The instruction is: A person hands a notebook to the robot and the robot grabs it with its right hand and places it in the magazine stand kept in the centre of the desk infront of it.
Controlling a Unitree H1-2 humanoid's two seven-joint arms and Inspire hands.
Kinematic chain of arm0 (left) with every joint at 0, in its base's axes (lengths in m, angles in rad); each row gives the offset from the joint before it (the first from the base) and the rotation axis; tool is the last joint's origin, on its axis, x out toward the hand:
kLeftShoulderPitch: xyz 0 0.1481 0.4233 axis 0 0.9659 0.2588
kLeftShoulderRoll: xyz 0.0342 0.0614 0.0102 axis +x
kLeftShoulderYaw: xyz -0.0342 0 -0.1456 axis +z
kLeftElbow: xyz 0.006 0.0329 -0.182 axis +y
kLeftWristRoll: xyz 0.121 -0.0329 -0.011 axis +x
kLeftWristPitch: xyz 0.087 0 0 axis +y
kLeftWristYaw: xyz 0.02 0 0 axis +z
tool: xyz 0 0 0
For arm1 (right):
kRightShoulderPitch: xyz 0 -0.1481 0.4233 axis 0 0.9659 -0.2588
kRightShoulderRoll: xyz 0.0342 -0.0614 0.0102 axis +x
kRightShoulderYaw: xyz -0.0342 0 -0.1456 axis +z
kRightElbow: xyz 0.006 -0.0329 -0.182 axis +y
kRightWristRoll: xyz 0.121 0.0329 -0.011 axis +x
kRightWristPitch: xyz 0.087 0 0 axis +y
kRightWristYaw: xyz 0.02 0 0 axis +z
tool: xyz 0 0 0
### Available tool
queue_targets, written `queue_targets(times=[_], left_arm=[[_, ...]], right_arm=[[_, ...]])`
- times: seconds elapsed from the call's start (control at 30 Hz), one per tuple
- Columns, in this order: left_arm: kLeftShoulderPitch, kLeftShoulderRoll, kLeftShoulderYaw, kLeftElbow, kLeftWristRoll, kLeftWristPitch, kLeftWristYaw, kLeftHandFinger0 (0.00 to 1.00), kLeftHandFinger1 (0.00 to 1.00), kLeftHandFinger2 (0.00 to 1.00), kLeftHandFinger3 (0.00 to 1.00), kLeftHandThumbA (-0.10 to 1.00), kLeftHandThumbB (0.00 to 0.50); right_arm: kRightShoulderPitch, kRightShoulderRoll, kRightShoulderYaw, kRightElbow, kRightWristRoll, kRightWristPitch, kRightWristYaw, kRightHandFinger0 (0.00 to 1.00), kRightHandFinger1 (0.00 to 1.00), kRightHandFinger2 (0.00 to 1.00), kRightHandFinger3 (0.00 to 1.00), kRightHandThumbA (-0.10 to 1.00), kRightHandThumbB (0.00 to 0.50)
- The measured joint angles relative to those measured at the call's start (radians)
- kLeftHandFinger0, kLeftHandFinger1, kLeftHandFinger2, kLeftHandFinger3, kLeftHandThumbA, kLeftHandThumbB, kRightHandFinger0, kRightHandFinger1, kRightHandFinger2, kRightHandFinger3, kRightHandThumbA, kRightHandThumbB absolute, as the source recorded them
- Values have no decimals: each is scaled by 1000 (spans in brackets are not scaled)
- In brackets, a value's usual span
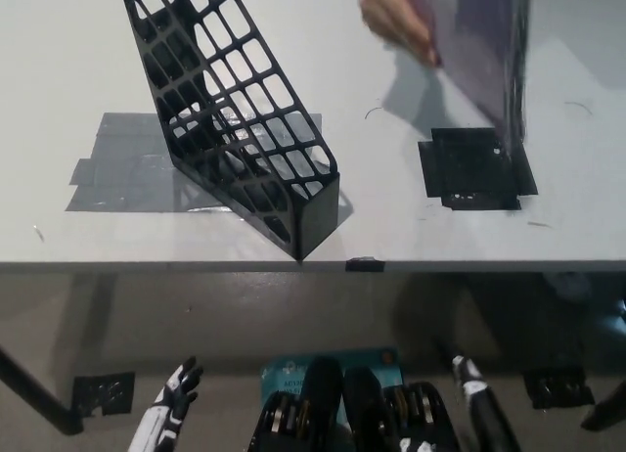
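Head view looks steeply down on a pale grey surface (88, 61) with a smooth matte top and a straight front edge. Near its middle stands a black plastic magazine stand (235, 119), its walls an open lattice of rounded rectangular holes, its top edge sloping from a tall back down to a low, solid front lip by the surface's edge. Nothing lies inside it that can be seen through the lattice. It sits on a patch of grey tape (137, 163) with a dull sheen.

At the upper right, a person's hand (396, 17) holds the notebook (479, 51), a flat, thin, dark purplish rectangle, blurred, held upright and tilted with its lower edge down near a square of black tape (476, 168) stuck to the surface. The notebook is well apart from the stand.

Below the surface's edge, the white left robot hand (174, 398) rests at the lower left, fingers slightly spread and holding nothing. The black right robot hand (479, 393) shows at the lower right; whether its fingers are wide or narrow I cannot tell.
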Motion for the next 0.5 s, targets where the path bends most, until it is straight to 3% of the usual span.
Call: queue_targets(times=[0.13,0.17,0.3,0.37,0.5], left_arm=[[-15,2,-25,1,-6,-6,-17,1000,1000,1000,1000,1000,500],[-19,2,-32,1,-6,-8,-21,1000,1000,1000,1000,1000,500],[-23,3,-42,1,-6,-14,-30,1000,1000,1000,1000,1000,500],[-23,3,-44,2,-6,-15,-32,1000,1000,1000,1000,1000,500],[-32,3,-43,11,-6,-15,-33,1000,1000,1000,1000,1000,500]], right_arm=[[4,8,-42,-87,42,-19,-3,1000,1000,1000,1000,1000,264],[3,8,-54,-110,56,-22,-4,1000,1000,1000,1000,1000,241],[-3,9,-94,-205,86,-22,-7,1000,1000,1000,1000,1000,262],[-17,10,-117,-238,91,-22,-11,1000,1000,1000,1000,1000,236],[-90,12,-175,-296,101,-21,-23,1000,1000,1000,1000,1000,274]])
